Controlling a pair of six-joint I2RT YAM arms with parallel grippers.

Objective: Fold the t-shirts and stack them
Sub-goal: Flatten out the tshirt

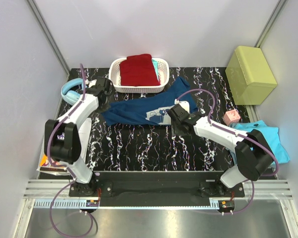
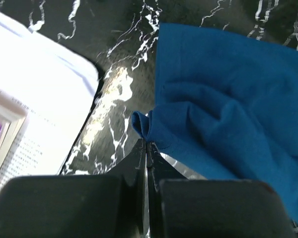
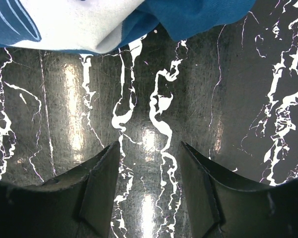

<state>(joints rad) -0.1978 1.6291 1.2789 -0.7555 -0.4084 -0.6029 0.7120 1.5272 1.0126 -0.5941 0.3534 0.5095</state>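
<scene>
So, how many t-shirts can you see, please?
4: a dark red t-shirt and a turquoise one in the basket, a navy t-shirt mid-table, a turquoise t-shirt at the right edge; others may be hidden.

— Any writing to read here?

— Nothing legible. In the left wrist view a white printed sheet [image 2: 39, 94] lies just left of the navy t-shirt [image 2: 228, 114]. It carries rows of fine print, too blurred to make out.

— And the picture on that shirt?

— The white print [image 3: 64, 22] on the navy t-shirt shows only blue shapes and drawn lines. I can tell no letters, numbers or brand there.
</scene>
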